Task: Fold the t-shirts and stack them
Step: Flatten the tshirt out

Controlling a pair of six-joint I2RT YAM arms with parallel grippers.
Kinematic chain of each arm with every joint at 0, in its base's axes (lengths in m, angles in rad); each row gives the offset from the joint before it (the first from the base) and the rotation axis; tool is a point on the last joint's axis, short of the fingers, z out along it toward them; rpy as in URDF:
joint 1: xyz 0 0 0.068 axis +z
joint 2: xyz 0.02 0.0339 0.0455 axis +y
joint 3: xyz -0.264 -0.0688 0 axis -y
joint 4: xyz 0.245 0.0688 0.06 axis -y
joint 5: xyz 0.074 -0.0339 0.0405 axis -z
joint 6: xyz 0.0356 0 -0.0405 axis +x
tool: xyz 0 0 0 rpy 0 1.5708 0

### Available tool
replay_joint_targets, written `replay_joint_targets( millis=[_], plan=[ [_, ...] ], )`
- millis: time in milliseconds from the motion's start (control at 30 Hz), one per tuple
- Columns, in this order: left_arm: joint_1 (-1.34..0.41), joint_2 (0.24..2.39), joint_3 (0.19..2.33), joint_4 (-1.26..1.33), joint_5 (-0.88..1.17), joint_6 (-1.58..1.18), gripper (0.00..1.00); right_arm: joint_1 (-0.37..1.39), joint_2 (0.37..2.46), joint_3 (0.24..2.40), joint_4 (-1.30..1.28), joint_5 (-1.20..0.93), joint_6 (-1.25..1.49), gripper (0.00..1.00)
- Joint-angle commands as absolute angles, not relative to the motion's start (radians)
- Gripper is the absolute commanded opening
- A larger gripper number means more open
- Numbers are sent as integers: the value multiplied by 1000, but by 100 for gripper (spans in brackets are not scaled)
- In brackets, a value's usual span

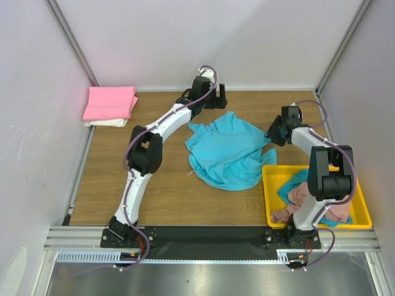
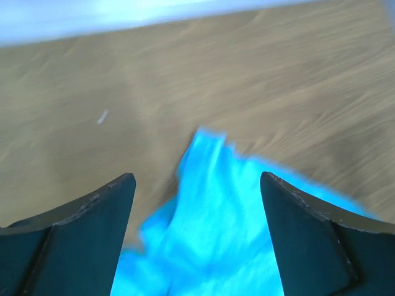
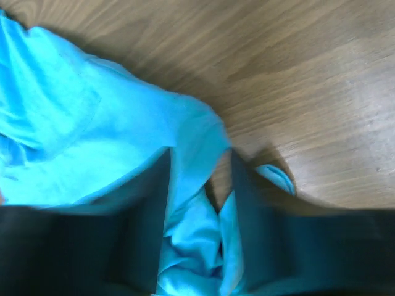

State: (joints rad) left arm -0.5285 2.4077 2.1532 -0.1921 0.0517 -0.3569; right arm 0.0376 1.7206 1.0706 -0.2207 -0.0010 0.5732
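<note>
the left gripper (image 2: 197,176) is hanging over the far middle of the table (image 1: 154,191) with its jaws spread wide and nothing between them, only a pointed edge of the turquoise t-shirt (image 1: 225,151) lying on the wood beneath. the right gripper (image 3: 199,157) is sitting low at the right edge of that same shirt, its two fingers (image 3: 151,203) standing a little apart with a bunched fold of turquoise cloth between them (the wrist view is blurred, so i cannot tell whether it is pinching the fold or letting it lie loose). the turquoise t-shirt is lying crumpled and unfolded on the middle of the table, between the two grippers. near and to the right of it, the yellow tray (image 1: 269,197) is holding the dusty pink t-shirt (image 1: 300,194) and the teal t-shirt (image 1: 287,187), both heaped in a loose pile partly hidden by the right arm. in the far left corner, well apart from the rest, the bright pink t-shirt (image 1: 110,102) is resting folded on top of the folded cream white t-shirt (image 1: 108,123).
</note>
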Motion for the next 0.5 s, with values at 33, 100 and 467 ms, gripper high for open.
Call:
replay_joint_targets(
  millis=[33,100,467],
  plan=[
    [-506,2127,1958,-290,-38,-318,89,34,1730,1204,-358,-43,494,60],
    [-497,1981,1756,-273,-31,-308,88,34,1709,1238,-393,-43,488,68],
    [-400,1733,1236,-270,-12,-495,85,87,1794,1409,-247,-184,388,79]
  ],
)
